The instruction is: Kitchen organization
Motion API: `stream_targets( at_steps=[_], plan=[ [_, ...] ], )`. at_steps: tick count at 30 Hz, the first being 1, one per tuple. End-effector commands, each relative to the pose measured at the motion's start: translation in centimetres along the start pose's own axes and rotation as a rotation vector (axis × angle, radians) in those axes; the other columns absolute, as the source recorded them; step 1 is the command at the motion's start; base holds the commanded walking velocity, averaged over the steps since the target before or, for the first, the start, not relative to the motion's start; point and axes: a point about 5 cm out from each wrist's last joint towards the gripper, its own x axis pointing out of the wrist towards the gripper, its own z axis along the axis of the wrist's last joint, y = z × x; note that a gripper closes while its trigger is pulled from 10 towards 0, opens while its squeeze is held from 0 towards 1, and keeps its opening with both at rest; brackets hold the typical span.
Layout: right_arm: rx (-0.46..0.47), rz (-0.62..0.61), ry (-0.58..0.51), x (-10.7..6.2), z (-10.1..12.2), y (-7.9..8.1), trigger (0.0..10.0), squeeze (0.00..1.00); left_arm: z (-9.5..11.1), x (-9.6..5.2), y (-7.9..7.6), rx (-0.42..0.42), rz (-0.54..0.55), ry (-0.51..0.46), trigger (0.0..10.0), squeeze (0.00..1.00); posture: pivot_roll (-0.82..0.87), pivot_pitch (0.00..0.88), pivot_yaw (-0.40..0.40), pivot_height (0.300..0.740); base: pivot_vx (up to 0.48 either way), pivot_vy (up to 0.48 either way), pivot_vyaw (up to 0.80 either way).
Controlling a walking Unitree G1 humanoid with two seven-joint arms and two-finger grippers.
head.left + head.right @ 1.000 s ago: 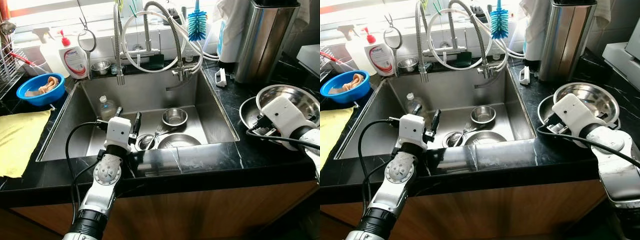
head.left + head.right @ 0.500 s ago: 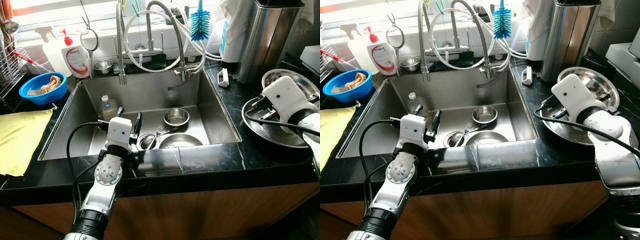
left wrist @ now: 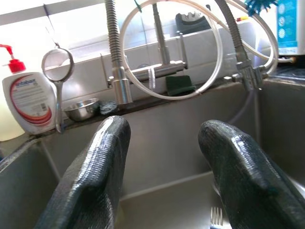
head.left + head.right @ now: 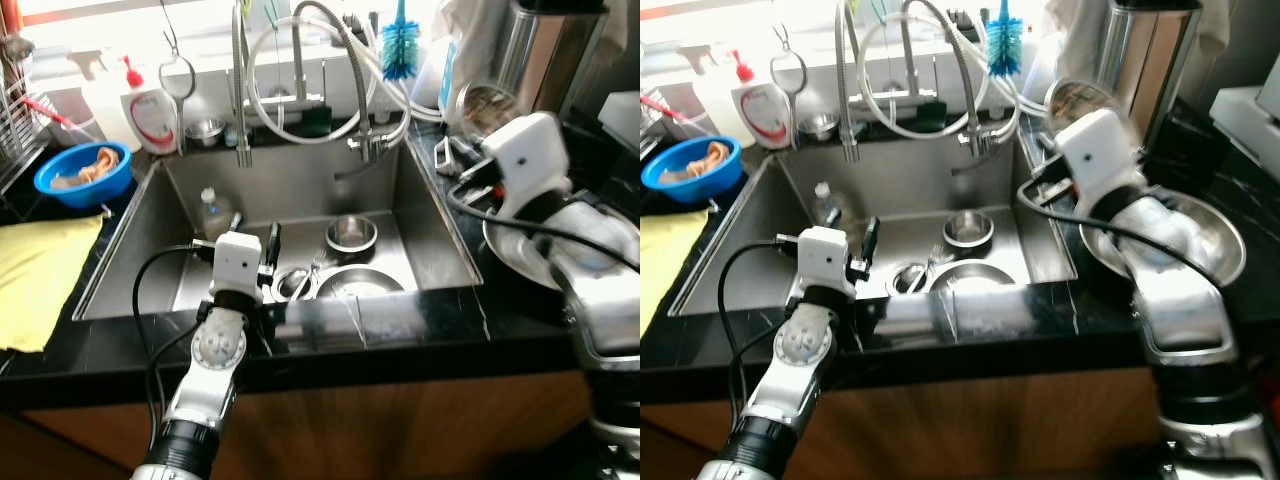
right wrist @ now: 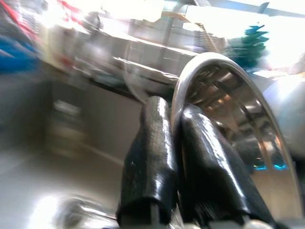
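Lifted off the counter since a second ago, the right gripper (image 5: 174, 143) now pinches the rim of a steel bowl (image 5: 228, 102) tilted above the right edge of the sink (image 4: 430, 225). One larger bowl (image 4: 1200, 235) remains on the counter right of the sink. Inside the sink lie two steel bowls (image 4: 350, 233) (image 4: 358, 282). Left gripper (image 3: 164, 157) hovers over the sink's front, fingers spread.
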Motion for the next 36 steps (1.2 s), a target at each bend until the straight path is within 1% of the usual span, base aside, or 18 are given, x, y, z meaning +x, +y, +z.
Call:
stream_targets(
  at_steps=[1, 4, 5, 7, 9, 13, 14, 17, 19, 21, 22, 24, 26, 29, 33, 35, 36],
  plan=[
    [0.092, 0.099, -0.086, 1.1, 0.7, 1.2, 10.0, 0.0, 0.1, 0.0, 0.6, 0.023, 0.025, -0.004, 10.0, 0.0, -0.16, 0.0, 0.054, 0.74, 0.0, 0.0, 0.0],
    [0.177, 0.154, -0.099, 1.9, 0.0, 2.1, 10.0, 0.0, 0.1, -0.1, 0.7, 0.025, 0.038, -0.005, 10.0, 0.0, -0.15, 0.0, 0.038, 0.74, 0.0, 0.0, 0.0],
    [0.218, 0.182, -0.099, 2.2, -0.2, 2.5, 10.0, 0.0, 0.1, -0.2, 0.7, 0.025, 0.042, -0.006, 10.0, 0.0, -0.14, 0.0, 0.033, 0.74, 0.0, 0.0, 0.0],
    [0.214, 0.207, -0.095, 2.4, -0.5, 2.7, 10.0, 0.0, 0.1, -0.3, 0.8, 0.027, 0.049, -0.005, 10.0, 0.0, -0.13, 0.0, 0.029, 0.74, 0.0, 0.0, 0.0],
    [0.252, 0.175, -0.061, 2.8, -1.3, 2.2, 10.0, 0.0, 0.1, -0.5, 0.8, 0.028, 0.054, -0.001, 10.0, 0.0, -0.13, 0.0, 0.022, 0.74, 0.0, 0.0, 0.0],
    [0.269, 0.141, -0.027, 2.9, -2.6, 1.6, 10.0, 0.0, 0.0, -0.6, 0.7, 0.027, 0.054, 0.001, 10.0, 0.0, -0.13, 0.0, 0.019, 0.74, 0.0, 0.0, 0.0],
    [0.267, 0.157, -0.008, 2.9, -3.1, 1.8, 10.0, 0.0, 0.0, -0.6, 0.6, 0.028, 0.054, 0.002, 10.0, 0.0, -0.13, 0.0, 0.013, 0.74, 0.0, 0.0, 0.0],
    [0.279, 0.175, -0.006, 2.9, -3.3, 2.0, 10.0, 0.0, 0.1, -0.6, 0.6, 0.027, 0.058, 0.001, 10.0, 0.0, -0.12, 0.0, 0.005, 0.74, 0.0, 0.0, 0.0],
    [0.32, 0.18, 0.004, 3.2, -3.7, 2.1, 10.0, 0.0, 0.2, -0.6, 0.8, 0.028, 0.069, -0.001, 10.0, 0.0, -0.11, 0.0, -0.002, 0.74, 0.0, 0.0, 0.0],
    [0.324, 0.178, 0.007, 3.3, -3.8, 2.1, 10.0, 0.0, 0.2, -0.6, 0.8, 0.028, 0.071, -0.001, 10.0, 0.0, -0.11, 0.0, -0.002, 0.74, 0.0, 0.0, 0.0],
    [0.353, 0.184, 0.023, 3.5, -4.3, 2.2, 10.0, 0.0, 0.2, -0.6, 0.8, 0.028, 0.071, -0.001, 10.0, 0.0, -0.12, 0.0, -0.008, 0.74, 0.0, 0.0, 0.0],
    [0.346, 0.198, 0.04, 3.5, -4.7, 2.5, 10.0, 0.0, 0.2, -0.7, 0.6, 0.027, 0.07, 0.0, 10.0, 0.0, -0.11, 0.0, -0.013, 0.74, 0.0, 0.0, 0.0],
    [0.372, 0.208, 0.054, 3.4, -5.2, 2.7, 10.0, 0.0, 0.2, -0.9, 0.4, 0.023, 0.07, 0.002, 10.0, 0.0, -0.11, 0.0, -0.017, 0.74, 0.0, 0.0, 0.0],
    [0.391, 0.2, 0.081, 3.2, -6.1, 2.6, 10.0, 0.0, 0.1, -1.1, 0.1, 0.017, 0.072, 0.006, 10.0, 0.0, -0.1, 0.0, -0.026, 0.74, 0.0, 0.0, 0.0],
    [0.405, 0.158, 0.127, 3.3, -6.9, 2.3, 10.0, 0.0, 0.1, -1.1, 0.3, 0.018, 0.075, 0.006, 10.0, 0.0, -0.09, 0.0, -0.027, 0.74, 0.0, 0.0, 0.0],
    [0.405, 0.097, 0.16, 3.5, -7.5, 1.8, 10.0, 0.0, 0.1, -1.1, 0.7, 0.024, 0.079, 0.007, 10.0, 0.0, -0.09, 0.0, -0.026, 0.74, 0.0, 0.0, 0.0],
    [0.415, 0.046, 0.178, 3.5, -7.8, 1.3, 10.0, 0.0, 0.1, -1.1, 1.1, 0.032, 0.082, 0.007, 10.0, 0.0, -0.09, 0.0, -0.026, 0.74, 0.0, 0.0, 0.0]
  ],
)
